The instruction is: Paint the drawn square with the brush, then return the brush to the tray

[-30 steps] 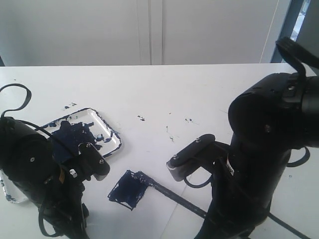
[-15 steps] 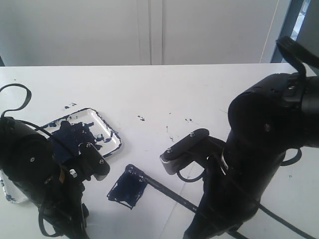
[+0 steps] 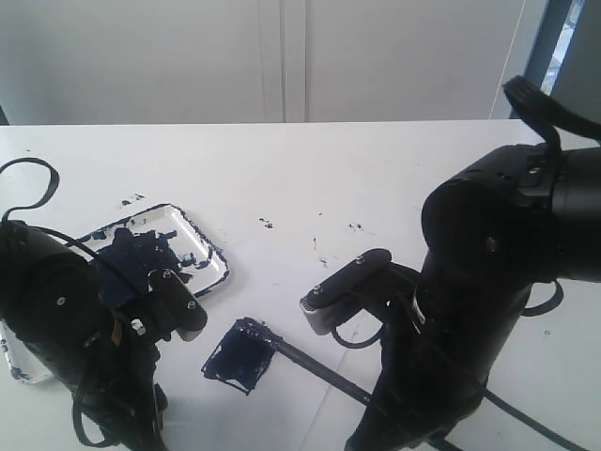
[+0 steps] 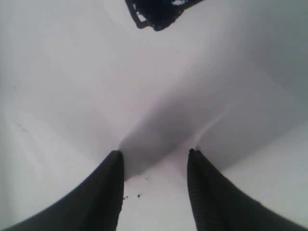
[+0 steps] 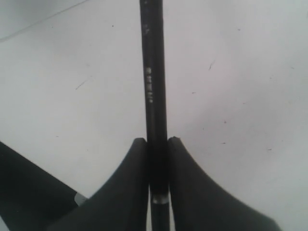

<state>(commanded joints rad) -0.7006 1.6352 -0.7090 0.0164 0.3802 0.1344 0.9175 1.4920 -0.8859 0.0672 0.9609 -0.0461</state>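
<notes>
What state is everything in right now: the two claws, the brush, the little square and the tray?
Drawn square, mostly covered in dark blue paint.
Brush, clamped by its handle, tip at the square's corner.
Tray, smeared with dark paint, no brush in it.
Left claw, open, holding nothing.
Right claw, shut on the brush.
</notes>
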